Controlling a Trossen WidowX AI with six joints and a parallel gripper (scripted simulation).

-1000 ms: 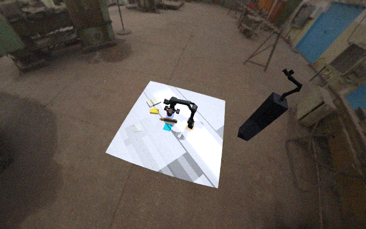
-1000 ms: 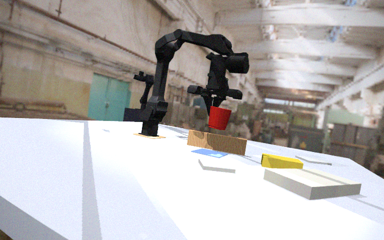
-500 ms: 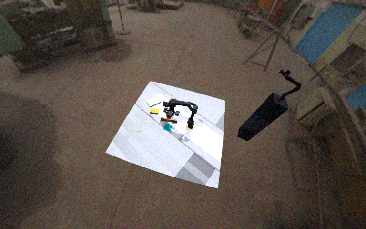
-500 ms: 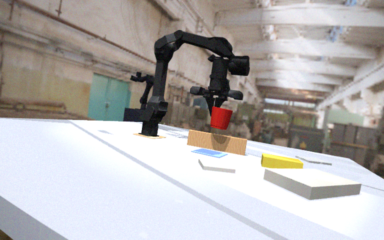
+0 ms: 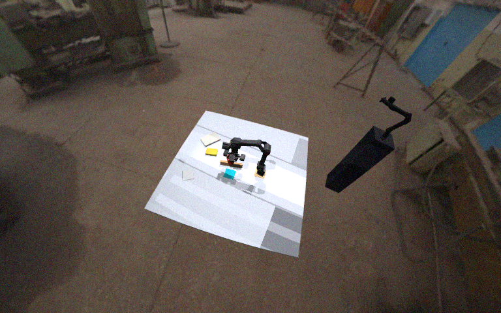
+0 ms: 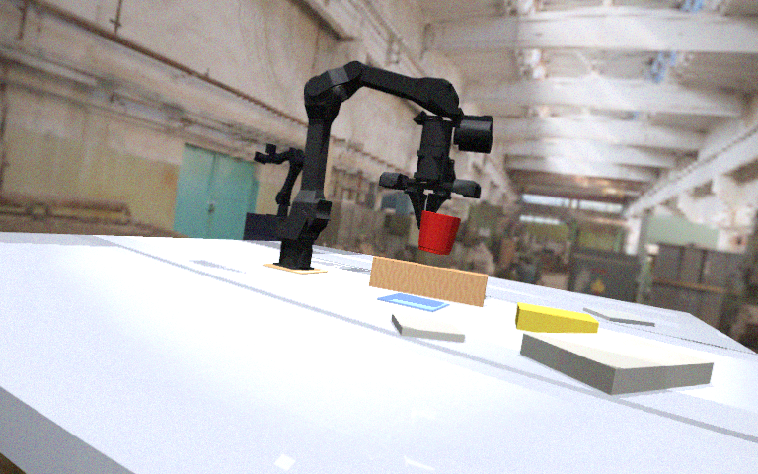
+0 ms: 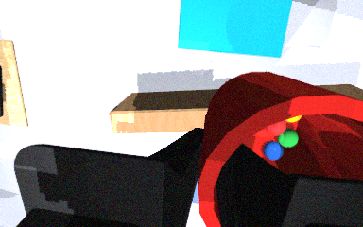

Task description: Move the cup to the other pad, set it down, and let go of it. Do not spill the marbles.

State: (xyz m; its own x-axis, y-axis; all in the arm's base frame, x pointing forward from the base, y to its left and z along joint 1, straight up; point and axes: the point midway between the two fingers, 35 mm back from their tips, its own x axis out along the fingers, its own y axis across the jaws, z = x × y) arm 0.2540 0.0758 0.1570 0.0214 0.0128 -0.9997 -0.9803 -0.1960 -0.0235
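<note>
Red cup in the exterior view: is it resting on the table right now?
No, the red cup hangs in the gripper, above the wooden block.

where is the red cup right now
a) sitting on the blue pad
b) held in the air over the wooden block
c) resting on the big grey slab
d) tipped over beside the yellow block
b: the gripper is shut on the red cup, which hangs upright above the wooden block, touching nothing below, with marbles inside.

Arm (image 6: 391, 83) arched high, wrist pointing straight down; gripper (image 6: 428, 207) clamped on cup rim (image 6: 438, 231), airborne.
</note>
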